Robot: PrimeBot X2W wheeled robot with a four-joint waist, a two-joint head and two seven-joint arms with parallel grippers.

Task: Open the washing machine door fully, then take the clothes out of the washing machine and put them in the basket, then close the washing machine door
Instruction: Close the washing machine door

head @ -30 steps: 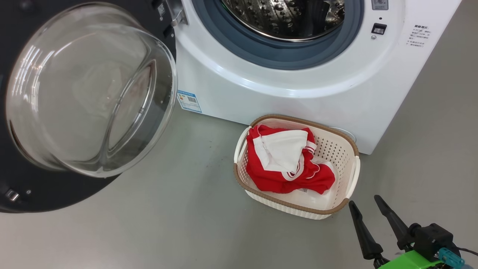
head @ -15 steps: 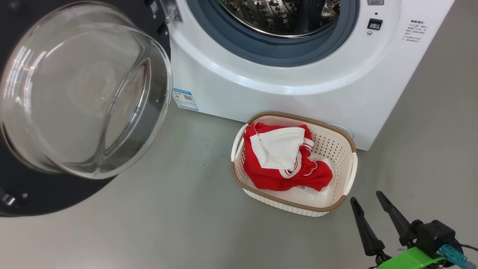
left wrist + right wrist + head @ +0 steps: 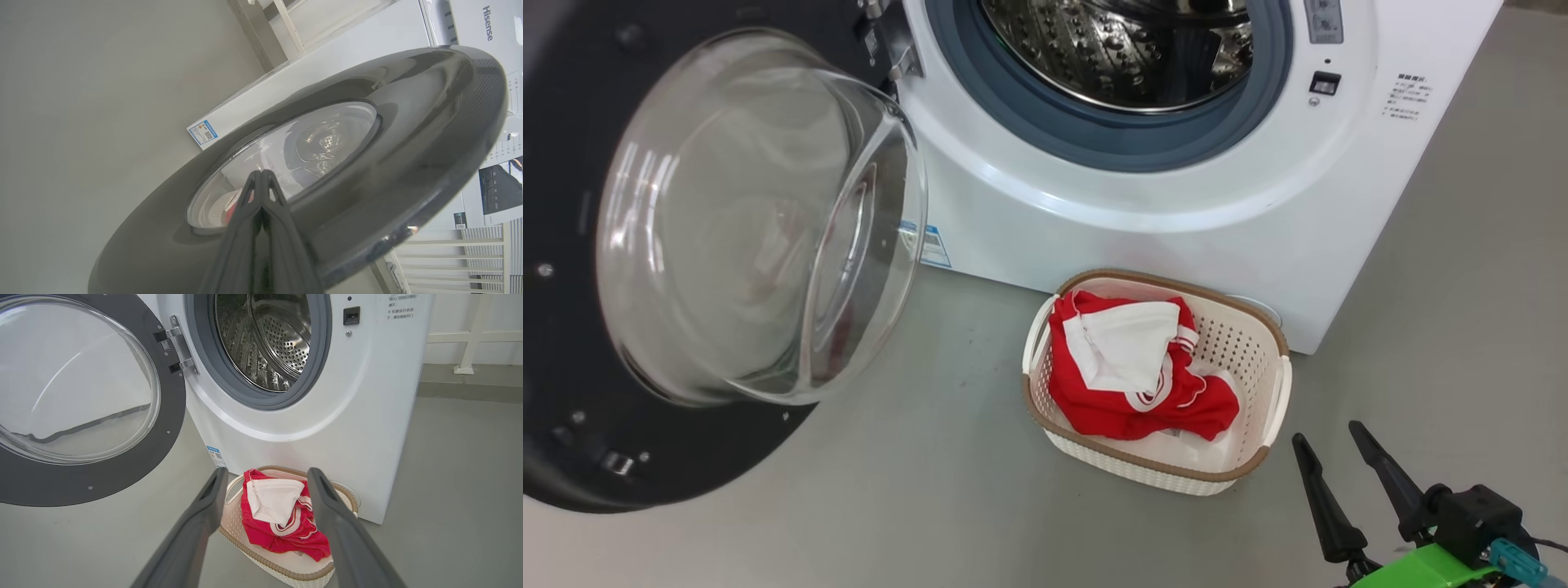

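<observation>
The washing machine (image 3: 1176,204) stands open, its steel drum (image 3: 1119,49) bare. Its door (image 3: 572,163) hangs at the left, glass bowl (image 3: 760,220) bulging toward me. The red and white clothes (image 3: 1127,384) lie in the cream basket (image 3: 1152,472) on the floor before the machine. My right gripper (image 3: 1326,434) is open, low and right of the basket. In the right wrist view, that gripper (image 3: 267,471) frames the clothes (image 3: 286,535) and the basket (image 3: 278,564). In the left wrist view, my left gripper (image 3: 259,174) is shut, tips against the door's (image 3: 408,122) outer face by the window edge.
Grey floor (image 3: 931,506) stretches in front of the machine and around the basket. A blue label (image 3: 931,245) sits at the machine's lower left corner, partly behind the glass bowl. White railings (image 3: 470,339) stand behind the machine at the right.
The door has swung a little toward the machine, its glass bowl now covering part of the blue label. The head camera has shifted slightly. The right gripper has stayed put and open.
</observation>
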